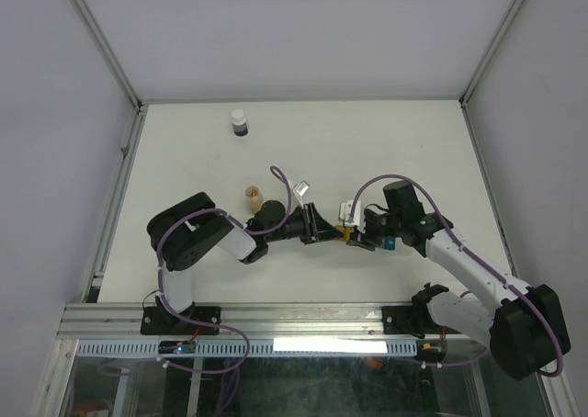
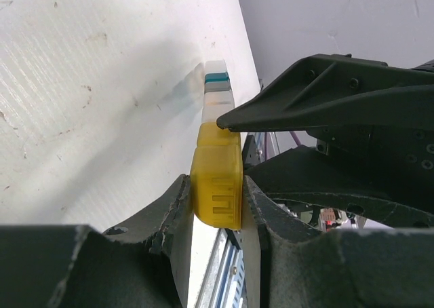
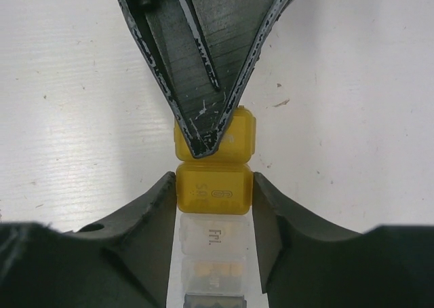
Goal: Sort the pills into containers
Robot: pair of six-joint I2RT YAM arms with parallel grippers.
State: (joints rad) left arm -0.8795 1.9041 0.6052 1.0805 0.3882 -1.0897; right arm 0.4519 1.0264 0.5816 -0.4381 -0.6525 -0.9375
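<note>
The containers (image 1: 372, 240) lie in a short row between my two grippers. The yellow container (image 3: 213, 189) is at the row's end, then clear ones, one of them (image 3: 211, 274) with pale pills inside. A teal one (image 2: 215, 78) sits further along. My left gripper (image 2: 217, 186) is shut on the yellow container's end (image 2: 217, 179). In the right wrist view its fingers (image 3: 196, 70) converge on the yellow flap (image 3: 237, 135). My right gripper (image 3: 213, 186) is shut on the yellow container's sides. In the top view the left gripper (image 1: 331, 231) and the right gripper (image 1: 356, 236) meet at it.
A small white bottle with a dark blue band (image 1: 239, 123) stands at the back. A small vial with orange contents (image 1: 250, 195) sits just behind the left arm. Metal rails run along the table's sides and near edge.
</note>
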